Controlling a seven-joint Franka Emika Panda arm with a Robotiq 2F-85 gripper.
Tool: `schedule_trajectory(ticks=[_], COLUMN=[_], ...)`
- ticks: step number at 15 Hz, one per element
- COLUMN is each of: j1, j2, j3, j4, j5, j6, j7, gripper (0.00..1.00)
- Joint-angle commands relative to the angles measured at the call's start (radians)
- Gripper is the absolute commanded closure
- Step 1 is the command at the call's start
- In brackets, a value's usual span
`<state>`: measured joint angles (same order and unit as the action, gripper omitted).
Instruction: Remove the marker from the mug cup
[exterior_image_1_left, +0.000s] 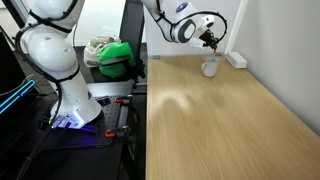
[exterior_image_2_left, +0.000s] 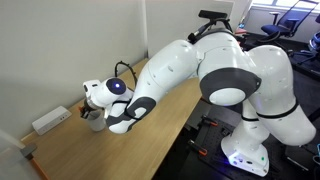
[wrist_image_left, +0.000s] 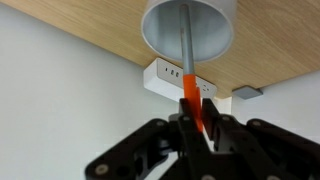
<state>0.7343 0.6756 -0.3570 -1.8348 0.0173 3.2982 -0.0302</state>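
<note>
Thin marker (wrist_image_left: 189, 90) — orange-red top, grey shaft — in pale mug cup (wrist_image_left: 160, 35).

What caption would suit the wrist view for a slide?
The hand grips the orange marker, whose other end is inside the pale mug on the wooden table.

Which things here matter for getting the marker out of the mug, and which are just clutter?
Job: marker, held in the jaws; mug cup.
Lying about: white block beyond the mug; green object off the table.
</note>
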Motion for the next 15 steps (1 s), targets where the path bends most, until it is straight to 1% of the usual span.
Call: schedule_trajectory(ticks=[1, 7, 10, 11, 15], j1=[0.091, 0.183, 0.205, 0.215, 0.264], j2=[-0.044, -0.053, -0.053, -0.052, -0.057], j3=[-0.083, -0.165, -0.183, -0.195, -0.246], j4=[-0.072, -0.115, -0.13, -0.09, -0.082], j5=[0.036, 0.093, 0.115, 0.119, 0.148], j6=[0.049, 0.141, 0.197, 0.158, 0.161], j7=[0.02, 0.007, 0.0, 0.002, 0.001], gripper=[0.96, 0.96, 0.96, 0.96, 0.96])
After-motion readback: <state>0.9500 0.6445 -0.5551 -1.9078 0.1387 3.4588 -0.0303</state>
